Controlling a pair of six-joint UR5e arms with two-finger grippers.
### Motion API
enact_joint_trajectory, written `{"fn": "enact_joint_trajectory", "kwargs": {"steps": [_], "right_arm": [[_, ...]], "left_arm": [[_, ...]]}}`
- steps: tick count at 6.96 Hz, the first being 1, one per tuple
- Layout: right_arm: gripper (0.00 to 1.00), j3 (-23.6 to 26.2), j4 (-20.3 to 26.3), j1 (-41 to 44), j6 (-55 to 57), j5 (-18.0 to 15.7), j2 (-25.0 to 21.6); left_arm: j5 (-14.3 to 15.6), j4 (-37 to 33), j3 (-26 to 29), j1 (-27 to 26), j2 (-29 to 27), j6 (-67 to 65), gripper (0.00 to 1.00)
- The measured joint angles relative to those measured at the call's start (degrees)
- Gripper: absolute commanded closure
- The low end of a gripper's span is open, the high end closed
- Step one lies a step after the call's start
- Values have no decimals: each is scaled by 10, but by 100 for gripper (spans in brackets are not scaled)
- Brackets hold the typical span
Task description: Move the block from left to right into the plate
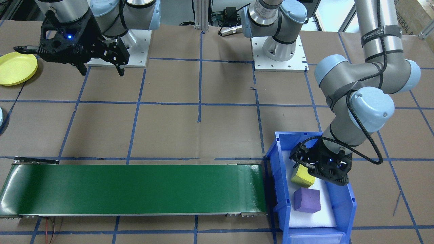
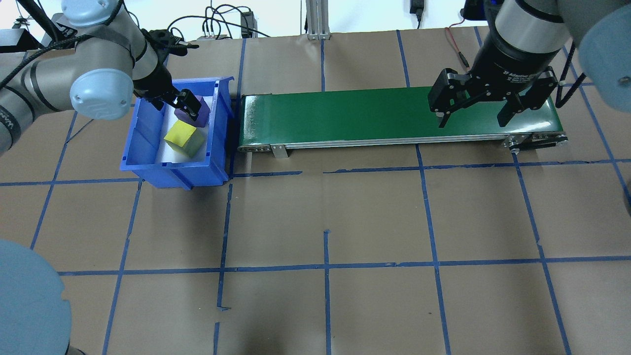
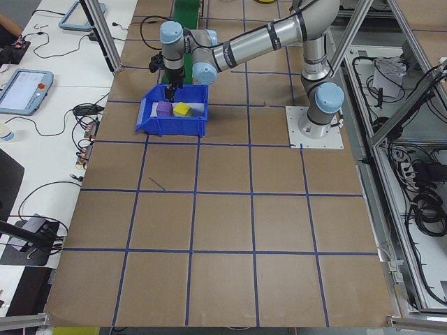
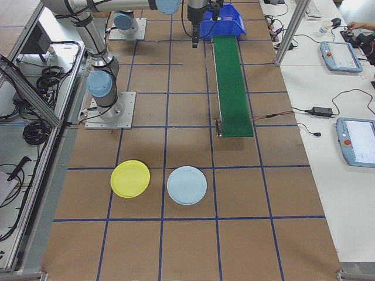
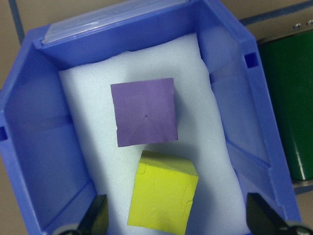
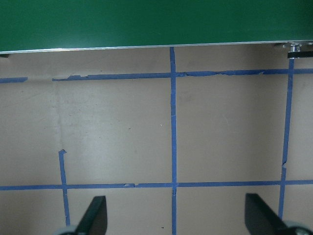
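A yellow block (image 5: 164,196) and a purple block (image 5: 143,111) lie on white foam inside a blue bin (image 5: 29,147). My left gripper (image 5: 178,218) hangs open over the bin, and its two fingertips (image 5: 98,215) stand wide on either side of the yellow block without touching it. In the overhead view the left gripper (image 2: 186,101) is at the bin's far side. The yellow plate (image 1: 17,67) lies on the table, also seen in the exterior right view (image 4: 130,178). My right gripper (image 2: 473,118) hovers open and empty near the conveyor's right end.
A green conveyor belt (image 2: 384,116) runs from the bin (image 2: 167,172) toward my right. A light blue plate (image 4: 187,185) lies beside the yellow one. Blue tape lines cross the brown table. Side benches hold pendants and cables.
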Motion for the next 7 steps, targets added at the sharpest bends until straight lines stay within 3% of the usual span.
{"fn": "enact_joint_trajectory", "kwargs": {"steps": [7], "right_arm": [[0, 0, 0, -1, -1, 0, 1]], "left_arm": [[-28, 21, -33, 30, -17, 80, 0]]}}
